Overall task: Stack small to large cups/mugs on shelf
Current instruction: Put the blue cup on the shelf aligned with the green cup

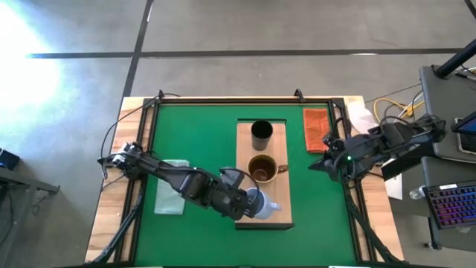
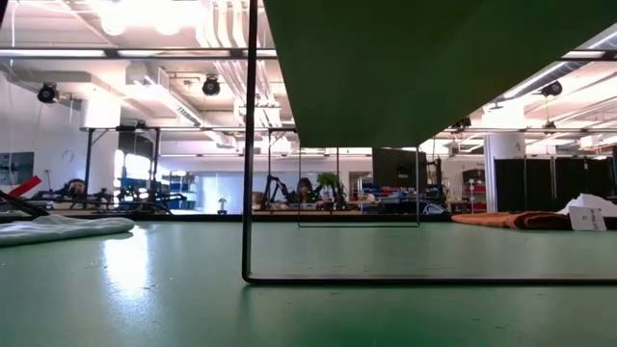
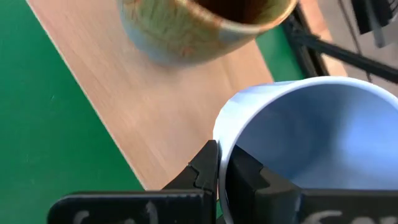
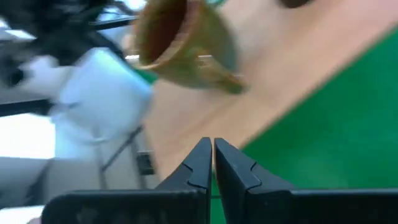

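Note:
The light-wood shelf (image 1: 249, 152) stands on thin wire legs (image 2: 249, 145) over the green mat. A black tumbler (image 1: 261, 134) stands at its far end and a brown-olive mug (image 1: 262, 170) in the middle. My left gripper (image 1: 251, 202) is shut on the pale blue-white mug (image 1: 265, 205) at the shelf's near end. My right gripper (image 1: 325, 161) is shut and empty, hovering near the table's right edge, right of the brown mug (image 4: 186, 43). My left gripper holds the pale mug by its rim wall (image 3: 225, 142), one finger (image 3: 249, 174) inside the mug and one finger (image 3: 204, 167) outside. The fingers come from the table's left, slanting down. The mug's mouth faces up; whether its base rests on the shelf I cannot tell.
A pale green cloth (image 1: 171, 196) lies on the mat at the left, under my left arm. An orange-red cloth (image 1: 316, 129) lies to the right of the shelf. A black frame (image 1: 223, 100) runs around the mat.

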`<move>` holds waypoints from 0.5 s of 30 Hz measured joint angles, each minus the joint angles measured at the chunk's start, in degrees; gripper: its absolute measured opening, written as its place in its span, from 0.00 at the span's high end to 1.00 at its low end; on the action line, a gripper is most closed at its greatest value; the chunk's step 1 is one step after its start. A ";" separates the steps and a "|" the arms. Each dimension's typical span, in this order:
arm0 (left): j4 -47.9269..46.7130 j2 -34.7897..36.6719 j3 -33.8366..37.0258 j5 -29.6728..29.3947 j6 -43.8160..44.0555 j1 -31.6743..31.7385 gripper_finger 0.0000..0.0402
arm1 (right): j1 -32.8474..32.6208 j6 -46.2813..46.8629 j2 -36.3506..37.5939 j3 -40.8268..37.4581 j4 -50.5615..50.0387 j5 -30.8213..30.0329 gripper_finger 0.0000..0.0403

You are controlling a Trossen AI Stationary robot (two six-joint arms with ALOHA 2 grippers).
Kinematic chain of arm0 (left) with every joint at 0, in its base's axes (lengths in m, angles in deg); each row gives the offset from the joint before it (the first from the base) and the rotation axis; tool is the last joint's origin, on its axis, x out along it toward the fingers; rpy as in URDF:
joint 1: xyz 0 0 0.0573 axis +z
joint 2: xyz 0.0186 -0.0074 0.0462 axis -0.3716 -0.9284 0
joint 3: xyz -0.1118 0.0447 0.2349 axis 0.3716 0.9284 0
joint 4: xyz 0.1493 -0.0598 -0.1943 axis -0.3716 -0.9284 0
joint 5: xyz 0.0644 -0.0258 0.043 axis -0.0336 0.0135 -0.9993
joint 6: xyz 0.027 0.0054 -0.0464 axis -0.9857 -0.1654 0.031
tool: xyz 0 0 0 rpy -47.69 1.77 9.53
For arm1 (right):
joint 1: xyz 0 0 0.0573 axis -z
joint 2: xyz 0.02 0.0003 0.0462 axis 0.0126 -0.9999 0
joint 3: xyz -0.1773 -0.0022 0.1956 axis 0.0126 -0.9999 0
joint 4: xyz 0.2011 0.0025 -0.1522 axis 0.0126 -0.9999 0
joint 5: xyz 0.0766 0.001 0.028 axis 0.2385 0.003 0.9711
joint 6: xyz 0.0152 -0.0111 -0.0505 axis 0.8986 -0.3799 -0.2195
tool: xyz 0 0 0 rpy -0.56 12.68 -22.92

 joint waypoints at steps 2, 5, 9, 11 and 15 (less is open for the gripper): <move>0.62 0.00 1.06 1.07 0.12 0.00 1.00 | -1.89 0.20 -0.55 -0.15 3.15 0.30 0.97; 1.52 -0.03 2.50 1.94 0.43 0.00 1.00 | -4.63 0.32 -2.27 -0.17 6.52 1.10 0.97; 1.50 -0.19 3.47 1.99 1.47 0.06 1.00 | -8.11 0.87 -5.13 0.62 8.61 1.02 0.97; 1.58 -0.25 4.11 1.99 1.57 0.12 1.00 | -9.29 0.85 -6.69 1.28 9.20 1.02 0.97; 3.97 -0.31 6.21 1.96 1.63 0.45 1.00 | -10.66 0.19 -10.15 2.84 10.57 0.85 0.97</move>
